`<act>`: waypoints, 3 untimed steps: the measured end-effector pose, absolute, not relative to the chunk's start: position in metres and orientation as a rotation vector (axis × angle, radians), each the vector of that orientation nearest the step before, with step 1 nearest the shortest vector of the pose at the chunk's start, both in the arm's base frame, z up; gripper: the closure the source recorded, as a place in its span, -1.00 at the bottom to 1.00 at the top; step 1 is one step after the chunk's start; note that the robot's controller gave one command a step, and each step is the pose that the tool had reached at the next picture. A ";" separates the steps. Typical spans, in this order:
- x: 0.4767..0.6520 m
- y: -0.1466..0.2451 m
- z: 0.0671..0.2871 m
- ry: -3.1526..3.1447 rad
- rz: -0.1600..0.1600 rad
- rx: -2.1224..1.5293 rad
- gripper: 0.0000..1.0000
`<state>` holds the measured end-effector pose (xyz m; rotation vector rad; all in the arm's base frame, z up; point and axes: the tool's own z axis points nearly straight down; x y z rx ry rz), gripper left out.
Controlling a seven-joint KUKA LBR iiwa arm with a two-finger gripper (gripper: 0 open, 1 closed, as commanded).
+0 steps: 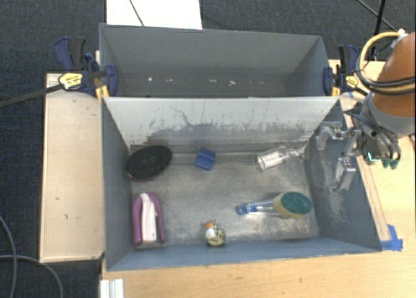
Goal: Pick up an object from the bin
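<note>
Closest to the lens, by the front wall of the grey metal bin [195, 193], sits a small yellow-and-white toy figure [214, 234], too small to make out in detail. Left of it, in the front left corner, a pink and white plastic bottle [147, 219] lies with its long axis running front to back. Right of the toy lies a dish brush [276, 206] with a blue handle and a round green head. Its long axis runs left to right, with the head at the right, near the foot of the bin's right sloping wall, and the handle pointing left. Behind it a clear plastic piece [273, 158] lies nearly left to right, its thin end tilted up toward the right wall; what it is cannot be told. Along the back of the floor are a small blue block [205, 159] and, well to its left, a black oval disc [148, 161]. The robot's hand [344, 174] hangs above the right sloping wall, beside the clear piece and the brush head, touching nothing and holding nothing. Whether it is wide or narrow cannot be told. Its orange-covered wrist [396, 89] is cut off by the right edge.
</note>
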<state>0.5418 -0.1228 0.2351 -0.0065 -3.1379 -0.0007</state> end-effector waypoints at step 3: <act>0.480 -0.070 0.114 -2.772 0.003 1.491 -1.00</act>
